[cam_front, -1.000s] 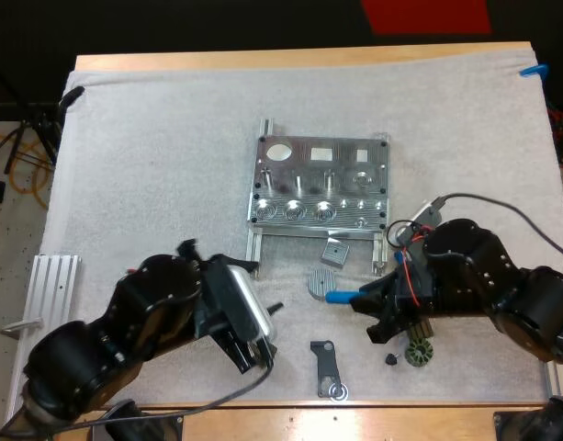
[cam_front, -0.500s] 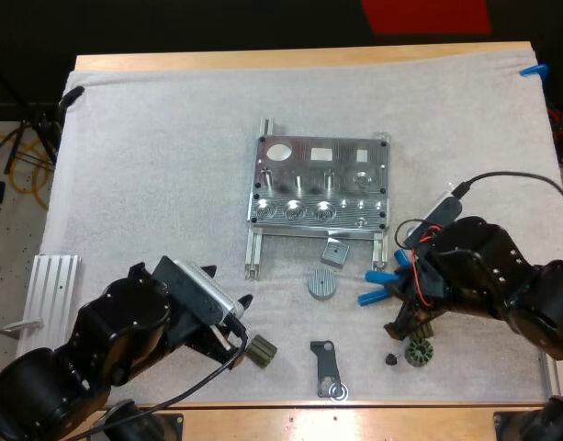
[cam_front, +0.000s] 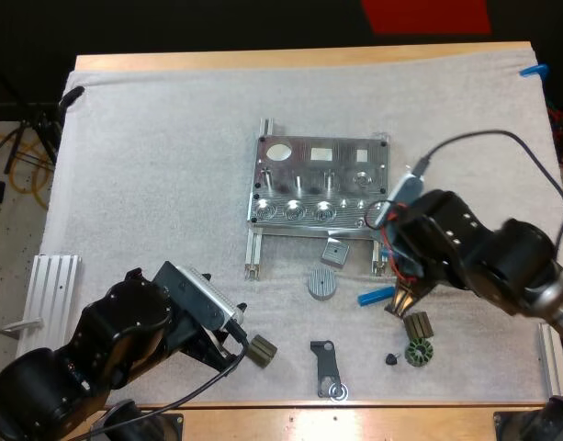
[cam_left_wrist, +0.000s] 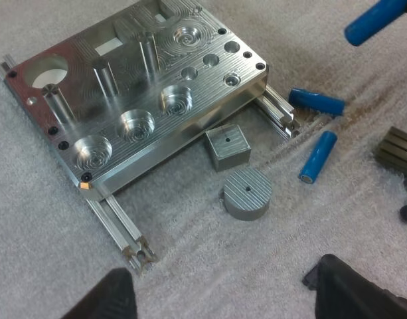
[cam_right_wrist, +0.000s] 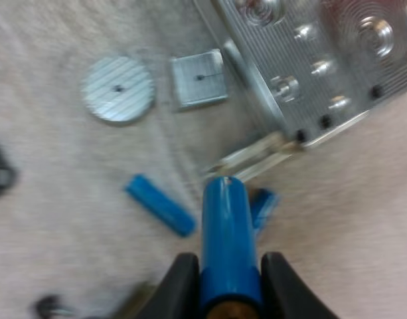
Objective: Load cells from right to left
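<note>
White textured mat (cam_front: 152,165): covers the table.
Machined silver metal fixture (cam_front: 320,184): mid-mat, standing on two rails.
Left gripper (cam_left_wrist: 220,282): near left, black fingers spread apart, holding nothing. A small dark ribbed block (cam_front: 260,349) lies just beside it.
Right gripper (cam_right_wrist: 228,262): fingers clamped on a bright blue cylinder (cam_right_wrist: 224,219), off the fixture's near right corner.
Grey round disc (cam_front: 323,283) and grey square block (cam_front: 334,252): just near of the fixture.
Loose blue cylinder (cam_left_wrist: 318,156) and second loose blue cylinder (cam_left_wrist: 316,102): on the mat, right of the disc.
Dark flat bracket (cam_front: 328,367): near edge.
</note>
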### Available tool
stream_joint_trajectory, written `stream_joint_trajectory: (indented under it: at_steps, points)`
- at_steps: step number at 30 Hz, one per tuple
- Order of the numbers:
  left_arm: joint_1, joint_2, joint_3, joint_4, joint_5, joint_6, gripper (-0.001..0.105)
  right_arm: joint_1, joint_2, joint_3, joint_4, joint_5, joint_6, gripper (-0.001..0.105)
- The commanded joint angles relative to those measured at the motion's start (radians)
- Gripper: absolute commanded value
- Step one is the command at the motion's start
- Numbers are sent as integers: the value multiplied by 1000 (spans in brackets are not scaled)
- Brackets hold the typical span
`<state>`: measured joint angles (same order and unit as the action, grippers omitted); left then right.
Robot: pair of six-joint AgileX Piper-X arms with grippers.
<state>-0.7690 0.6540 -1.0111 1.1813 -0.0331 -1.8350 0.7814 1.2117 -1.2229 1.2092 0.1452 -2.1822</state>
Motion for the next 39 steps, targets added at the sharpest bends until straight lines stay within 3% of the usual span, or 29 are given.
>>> stream_joint_trajectory:
  at_steps: [1, 6, 13, 16, 24, 39]
  points:
    - [-1, -2, -7, 3, -20, 1, 57, 2, 24, -32, -1, 47, -48, 1]
    - [-1, -2, -7, 3, -20, 28, 57, 2, 103, -76, -9, 74, -211, 1]
    - [-1, -2, -7, 3, -20, 39, 57, 2, 220, -102, -63, 229, -473, 1]
    - [-1, -2, -7, 3, -20, 45, 57, 0, 254, -102, -123, 247, -567, 1]
    - [-1, -2, -7, 3, -20, 67, 57, -48, 312, -102, -178, 236, -620, 1]
    - [-1, -2, -7, 3, -18, 69, 57, -171, 351, -110, -187, 80, -626, 0]
